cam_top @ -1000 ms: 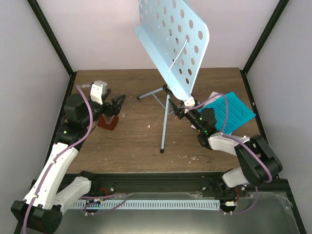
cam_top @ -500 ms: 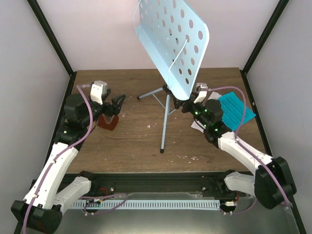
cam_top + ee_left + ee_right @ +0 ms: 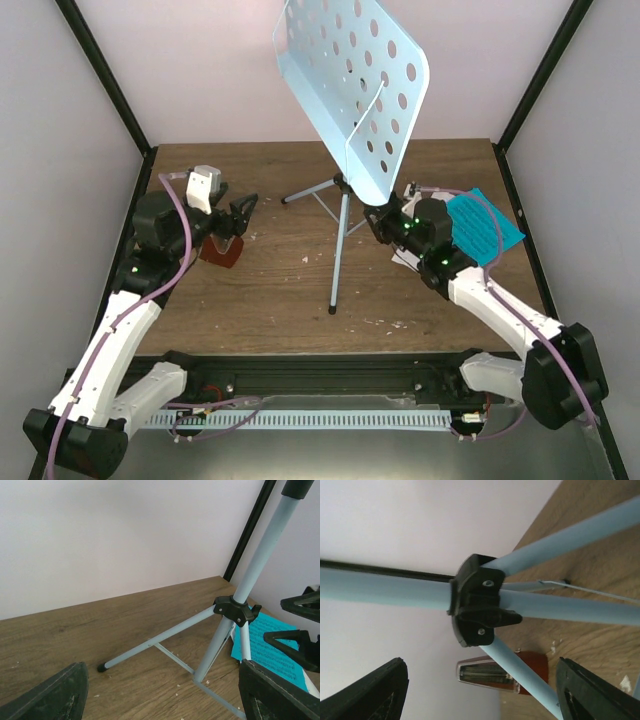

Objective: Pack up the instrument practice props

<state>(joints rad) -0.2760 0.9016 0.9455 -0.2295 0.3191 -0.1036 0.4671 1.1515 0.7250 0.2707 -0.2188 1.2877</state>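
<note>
My right gripper [image 3: 381, 222], jaws spread and empty, faces the black hub [image 3: 475, 600] of the music stand [image 3: 355, 90], so I judge that next I must close on it squarely.

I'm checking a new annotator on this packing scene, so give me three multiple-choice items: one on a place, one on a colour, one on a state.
1. Where is the metronome?
A) on the table near the left gripper
B) up on the stand's desk
C) between the right gripper's fingers

2. What colour is the perforated desk of the music stand?
A) red
B) pale blue
C) black

3. How is the right gripper?
A) shut on a tripod leg
B) open, holding nothing
C) shut on the metronome

Answers:
1 A: the top view shows it on the wood by the left arm.
2 B: the panel is pale blue.
3 B: its wrist view shows its fingers spread wide, clear of the tripod hub.
</note>
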